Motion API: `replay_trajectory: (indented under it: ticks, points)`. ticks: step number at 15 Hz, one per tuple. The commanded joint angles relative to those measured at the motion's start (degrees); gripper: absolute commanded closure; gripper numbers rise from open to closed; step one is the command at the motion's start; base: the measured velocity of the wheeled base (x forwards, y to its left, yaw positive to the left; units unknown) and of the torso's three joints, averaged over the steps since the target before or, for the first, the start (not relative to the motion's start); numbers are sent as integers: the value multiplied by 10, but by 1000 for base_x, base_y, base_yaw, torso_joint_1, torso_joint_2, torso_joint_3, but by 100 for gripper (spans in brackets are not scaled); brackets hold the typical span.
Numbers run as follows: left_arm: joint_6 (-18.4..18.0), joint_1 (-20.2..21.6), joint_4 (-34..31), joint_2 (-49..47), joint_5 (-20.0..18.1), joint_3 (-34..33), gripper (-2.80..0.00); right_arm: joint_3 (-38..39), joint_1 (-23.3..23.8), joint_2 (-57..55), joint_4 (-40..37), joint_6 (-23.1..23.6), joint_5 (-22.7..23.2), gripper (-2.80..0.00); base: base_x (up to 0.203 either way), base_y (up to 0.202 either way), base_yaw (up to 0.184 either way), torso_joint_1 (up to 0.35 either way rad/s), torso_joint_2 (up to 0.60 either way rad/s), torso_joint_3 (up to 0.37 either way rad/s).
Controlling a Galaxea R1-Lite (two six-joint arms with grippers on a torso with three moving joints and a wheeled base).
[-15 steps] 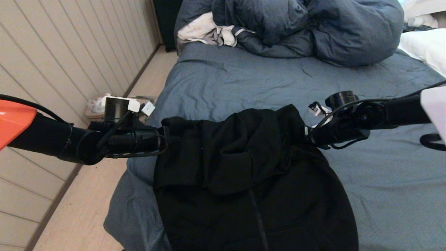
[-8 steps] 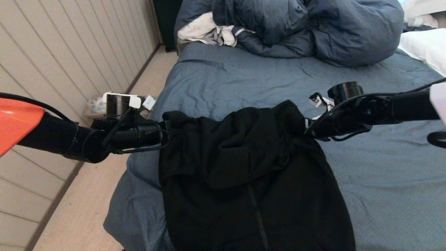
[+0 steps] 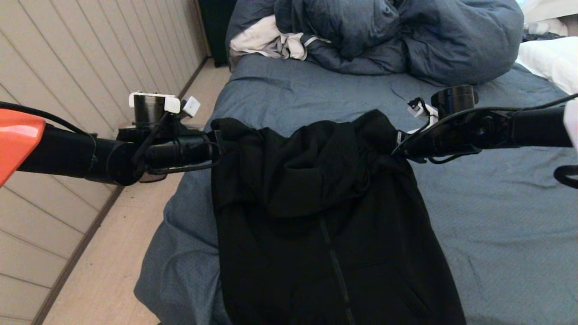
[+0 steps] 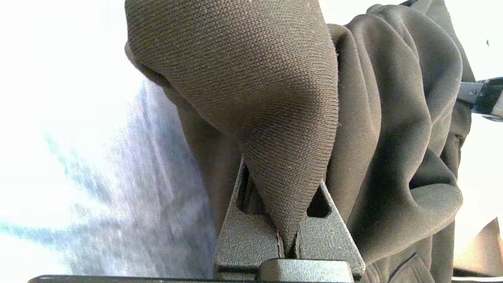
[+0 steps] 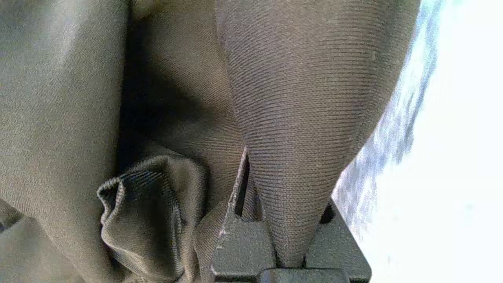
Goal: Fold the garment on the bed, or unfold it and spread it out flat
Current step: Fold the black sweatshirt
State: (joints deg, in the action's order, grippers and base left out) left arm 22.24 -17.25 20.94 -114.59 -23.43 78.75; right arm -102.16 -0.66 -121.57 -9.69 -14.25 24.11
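Observation:
The garment [image 3: 325, 225], a black zip-front hooded sweatshirt, hangs lifted by its two shoulders above the near part of the bed [image 3: 496, 216], its hood slumped forward over the zipper. My left gripper [image 3: 217, 143] is shut on its left shoulder; the left wrist view shows a fold of fabric [image 4: 283, 129] pinched between the jaws of that gripper [image 4: 289, 247]. My right gripper [image 3: 397, 145] is shut on the right shoulder, and in the right wrist view a cone of cloth [image 5: 298, 129] is clamped in the gripper [image 5: 290, 255]. The lower hem runs out of view.
A puffy dark blue duvet [image 3: 397, 36] is heaped at the head of the bed with a white-grey cloth [image 3: 266, 40] beside it. White bedding [image 3: 551, 58] lies at the far right. A panelled wall [image 3: 67, 67] and bare floor [image 3: 104, 271] run along the left.
Both arms have carried the garment's shoulders up and farther over the bed, away from me; more of the front and zipper now hangs in view.

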Motion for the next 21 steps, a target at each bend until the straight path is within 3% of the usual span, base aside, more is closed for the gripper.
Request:
replay_trajectory:
  ticks: [1, 6, 11, 14, 21]
  points:
    - [2, 0, -5, -7, -1, 27, 0, -28, 1, -15, -1, -7, 0, 0, 0, 0, 0, 0, 0, 0]
    - [2, 1, -19, -52, 43, 96, 0, -98, 5, -68, 2, -23, -30, 0, 0, 0, 0, 0, 0, 0]
    - [0, 8, -17, -113, 46, 159, 0, -99, 7, -103, 74, -22, -53, 0, 0, 0, 0, 0, 0, 0]
    - [0, 10, -35, -139, 46, 232, 0, -100, 8, -109, 108, -20, -54, 0, 0, 0, 0, 0, 0, 0]
    - [-24, 11, -84, -165, 60, 282, 0, -102, 11, -108, 131, -16, -54, 0, 0, 0, 0, 0, 0, 0]
